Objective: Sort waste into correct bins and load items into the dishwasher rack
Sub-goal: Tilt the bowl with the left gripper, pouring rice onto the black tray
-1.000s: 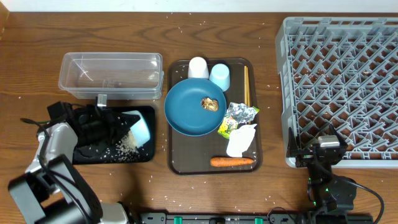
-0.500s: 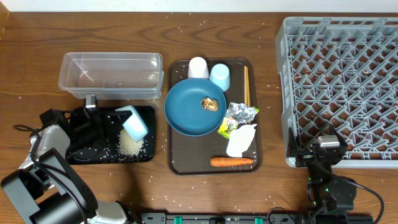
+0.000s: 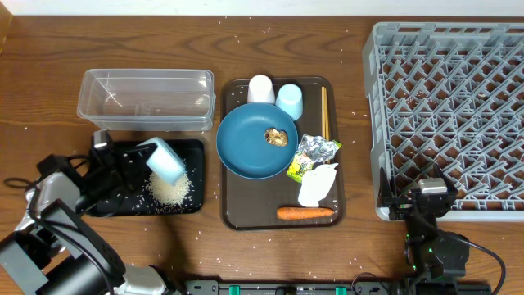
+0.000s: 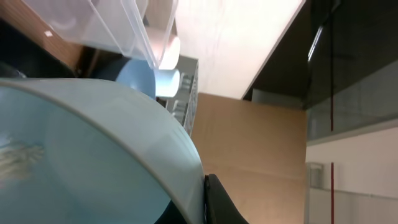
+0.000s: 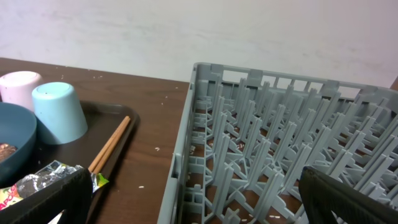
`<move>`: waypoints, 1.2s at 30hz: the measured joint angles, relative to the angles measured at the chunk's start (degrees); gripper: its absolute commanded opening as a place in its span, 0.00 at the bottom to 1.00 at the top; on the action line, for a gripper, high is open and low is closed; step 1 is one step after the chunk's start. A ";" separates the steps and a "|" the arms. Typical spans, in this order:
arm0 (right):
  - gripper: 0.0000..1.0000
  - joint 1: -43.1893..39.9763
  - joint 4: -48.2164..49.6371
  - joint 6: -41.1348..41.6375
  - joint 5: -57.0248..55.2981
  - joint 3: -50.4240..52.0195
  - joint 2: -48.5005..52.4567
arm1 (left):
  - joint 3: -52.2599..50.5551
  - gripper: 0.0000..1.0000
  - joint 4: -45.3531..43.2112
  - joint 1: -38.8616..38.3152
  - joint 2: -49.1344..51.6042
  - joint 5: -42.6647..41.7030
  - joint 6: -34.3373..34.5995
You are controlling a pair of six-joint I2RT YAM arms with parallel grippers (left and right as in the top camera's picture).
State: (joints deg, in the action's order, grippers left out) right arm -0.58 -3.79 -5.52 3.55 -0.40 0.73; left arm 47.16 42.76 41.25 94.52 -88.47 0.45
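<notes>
Since the moment before, the bowl (image 3: pixel 164 158) had been carried leftward over the black tray (image 3: pixel 106 205), and the rice (image 3: pixel 170 190) heaped beneath it had spread wider. The left claw (image 3: pixel 146 161) was clamped tight on the bowl's rim, and the bowl was held tipped on its side above the tray's middle; in the wrist view the bowl filled the lower left of the picture and hid the tray below. Stray grains were scattered over the tray floor and the table (image 3: pixel 49 49) around it. Just behind the tray, the container (image 3: pixel 146 75) was set, apart from the bowl.

To the right, the brown tray (image 3: pixel 237 205) was crowded: the plate (image 3: pixel 246 152) with a lump (image 3: pixel 275 137) on it, the white cup (image 3: pixel 260 88) and blue cup (image 3: pixel 289 100) upturned behind it, chopsticks (image 3: pixel 324 111) along the right edge, then foil (image 3: pixel 313 147), wrapper (image 3: pixel 300 168), napkin (image 3: pixel 317 186) and carrot (image 3: pixel 305 213) toward the front.

The right claw (image 5: pixel 193 183) was spread fully wide with nothing in it, parked at the near left corner of the rack (image 3: pixel 450 98), well apart from the waste.
</notes>
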 measured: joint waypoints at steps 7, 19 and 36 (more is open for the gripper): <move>0.99 0.00 -0.02 0.00 0.00 0.00 0.00 | 0.00 0.06 2.93 3.61 0.00 -0.15 0.63; 0.99 0.00 -0.02 0.00 0.02 0.00 0.00 | -0.26 0.06 5.55 3.50 0.00 0.35 -0.87; 0.99 0.00 -0.02 0.00 0.00 0.00 0.00 | -0.52 0.06 26.69 2.08 -1.64 4.79 -24.90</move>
State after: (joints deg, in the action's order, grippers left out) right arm -0.58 -3.81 -5.52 3.55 -0.40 0.73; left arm 46.63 69.45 43.33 92.88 -83.68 -24.45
